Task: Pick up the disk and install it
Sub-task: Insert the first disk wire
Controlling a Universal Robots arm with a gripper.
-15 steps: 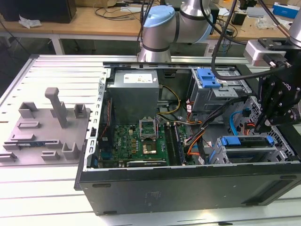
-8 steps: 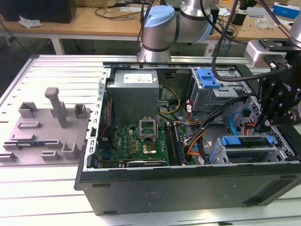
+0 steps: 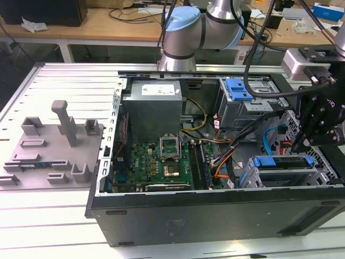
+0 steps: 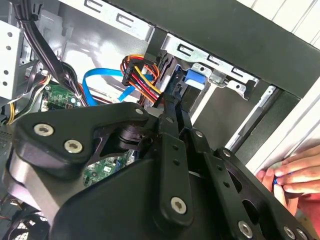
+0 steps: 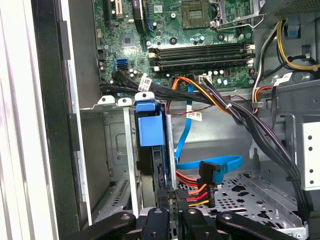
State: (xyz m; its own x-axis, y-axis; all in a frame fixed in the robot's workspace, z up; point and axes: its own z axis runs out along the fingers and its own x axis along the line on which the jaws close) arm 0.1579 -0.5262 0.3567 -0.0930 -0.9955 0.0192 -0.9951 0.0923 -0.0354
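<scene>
The disk (image 3: 283, 162), silver with a blue carrier frame, sits in the drive bay at the corner of the open computer case nearest the exterior view's right. The first wrist view shows the disk's blue carrier tab (image 5: 150, 127) standing in the bay slot between metal rails, and the same blue tab (image 4: 195, 80) appears in the second wrist view. My black gripper (image 3: 297, 143) hangs just above the disk's end on the exterior view's right. Its two fingers lie close together, the gripper (image 5: 172, 197) shut, right at the disk's rear edge. I cannot tell whether they touch it.
A bundle of black, orange and red cables (image 5: 220, 105) and a blue data cable (image 5: 210, 162) run beside the bay. A blue latch (image 3: 240, 89) tops the upper drive cage. The motherboard (image 3: 161, 156) lies mid-case. A person's hand (image 4: 290, 172) rests outside the case wall.
</scene>
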